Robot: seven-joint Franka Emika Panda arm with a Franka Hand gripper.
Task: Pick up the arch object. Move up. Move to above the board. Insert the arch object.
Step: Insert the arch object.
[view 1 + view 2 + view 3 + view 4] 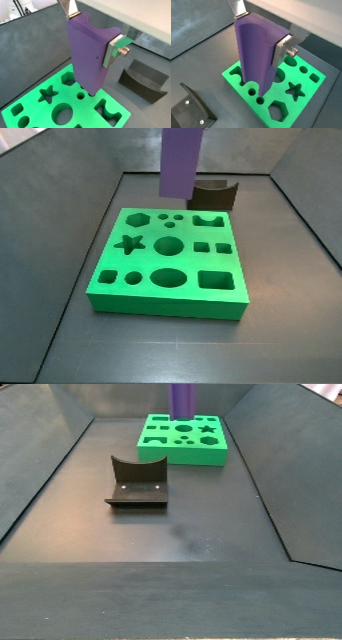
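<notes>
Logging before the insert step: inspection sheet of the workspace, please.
Surface: dark grey floor inside a walled bin.
Job's things: purple arch held upright over the green board, lower end near the small round holes, not yet inserted.
Clutter: dark fixture on the floor, apart from the board.
Tool: tool shut on the arch near its top, above the board.
Cables: nothing seen.
Surroundings: grey bin walls; little visible beyond them.

I see the fixture (136,482) standing alone on the dark grey floor (187,534), its upright wall curving down in the middle. In a wrist view its base plate (194,110) shows small bright screws. Sloping grey walls (40,454) ring the floor.
</notes>
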